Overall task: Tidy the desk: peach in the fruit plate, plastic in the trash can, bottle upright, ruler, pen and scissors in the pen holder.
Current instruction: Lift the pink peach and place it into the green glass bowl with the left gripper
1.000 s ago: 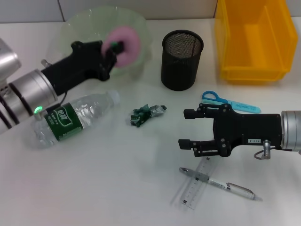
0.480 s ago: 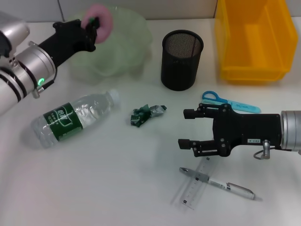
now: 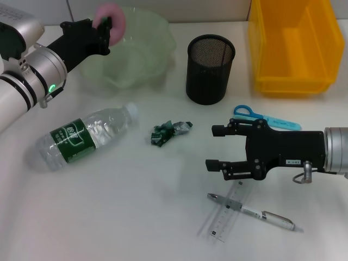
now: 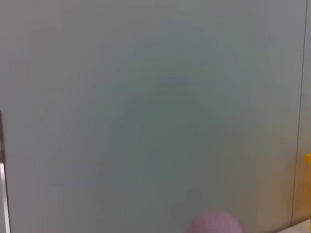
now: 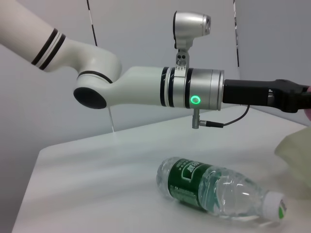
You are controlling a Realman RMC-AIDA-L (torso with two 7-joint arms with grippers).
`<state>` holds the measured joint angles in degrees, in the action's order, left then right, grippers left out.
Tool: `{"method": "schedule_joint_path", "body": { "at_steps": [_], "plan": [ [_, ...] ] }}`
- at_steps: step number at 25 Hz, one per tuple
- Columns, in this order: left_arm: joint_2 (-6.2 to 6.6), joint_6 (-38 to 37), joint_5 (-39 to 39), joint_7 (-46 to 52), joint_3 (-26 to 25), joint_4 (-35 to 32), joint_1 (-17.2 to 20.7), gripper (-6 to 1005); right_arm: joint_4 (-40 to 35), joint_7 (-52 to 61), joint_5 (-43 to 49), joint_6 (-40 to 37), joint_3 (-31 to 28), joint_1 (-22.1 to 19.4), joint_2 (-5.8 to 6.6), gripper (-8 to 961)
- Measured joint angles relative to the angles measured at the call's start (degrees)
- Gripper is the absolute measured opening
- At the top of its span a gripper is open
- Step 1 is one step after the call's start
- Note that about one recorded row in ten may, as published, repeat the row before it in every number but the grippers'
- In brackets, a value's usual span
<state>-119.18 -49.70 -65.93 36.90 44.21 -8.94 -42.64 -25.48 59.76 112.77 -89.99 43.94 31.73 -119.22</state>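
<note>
My left gripper (image 3: 105, 26) is shut on the pink peach (image 3: 112, 22), raised at the far-left rim of the pale green fruit plate (image 3: 142, 51). A sliver of the peach (image 4: 212, 224) shows in the left wrist view. The bottle (image 3: 81, 136) lies on its side at the left, also seen as the bottle (image 5: 214, 190) from the right wrist. Crumpled green plastic (image 3: 168, 132) lies mid-table. My right gripper (image 3: 215, 147) is open above the table, beside the blue scissors (image 3: 263, 118), with the clear ruler (image 3: 226, 213) and pen (image 3: 253, 212) crossed nearer the front. The black mesh pen holder (image 3: 210, 68) stands behind.
A yellow bin (image 3: 293, 43) sits at the back right. The left arm (image 5: 146, 87) spans over the bottle in the right wrist view.
The left gripper carried the peach slightly down and toward the far left, from over the plate's middle to its far-left rim. The right arm stayed still.
</note>
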Motion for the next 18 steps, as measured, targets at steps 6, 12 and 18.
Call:
{"method": "schedule_joint_path", "body": {
  "at_steps": [6,12,18],
  "plan": [
    [0.00,0.0,0.4,0.0,0.0,0.0,-0.1,80,0.2,-0.5,-0.3,0.0,0.0,0.0,-0.04,786],
    [0.00,0.0,0.4,-0.1,0.0,-0.1,-0.2,83,0.2,-0.6,-0.4,0.0,0.0,0.0,-0.05,786],
    [0.00,0.1,0.5,-0.1,0.0,0.0,-0.5,86,0.1,-0.7,-0.4,0.0,0.0,0.0,-0.05,786]
  ]
}}
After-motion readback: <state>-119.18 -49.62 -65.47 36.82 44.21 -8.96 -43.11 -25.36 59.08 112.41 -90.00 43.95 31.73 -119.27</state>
